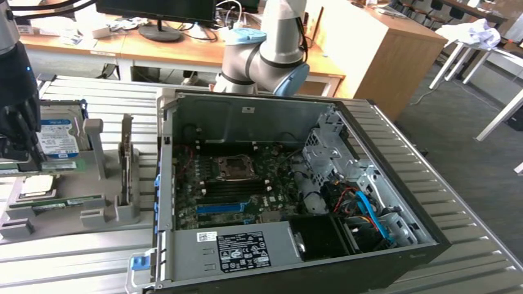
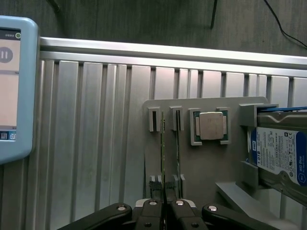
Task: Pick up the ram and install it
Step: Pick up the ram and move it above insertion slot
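My gripper (image 2: 164, 207) is shut on the ram (image 2: 163, 153), a thin green stick seen edge-on that runs straight out from between the black fingers (image 2: 152, 211). The ram hangs just above the grey holder (image 2: 206, 163), beside its own slot, while a second green stick (image 2: 177, 148) stands in the neighbouring slot. At the exterior view's left, the gripper (image 1: 24, 163) hovers over the holder (image 1: 98, 211) with the ram (image 1: 57, 165) in front of the hard drive. The open computer case (image 1: 245, 122) with its motherboard (image 1: 237, 184) lies in the middle.
On the holder sit a square silver processor (image 2: 211, 126) and a blue-labelled hard drive (image 2: 278, 153). A blue-framed touch screen (image 2: 14, 86) lies on the ribbed metal table (image 2: 86, 143). Drive cage and cables (image 1: 359, 208) crowd the case on the exterior view's right.
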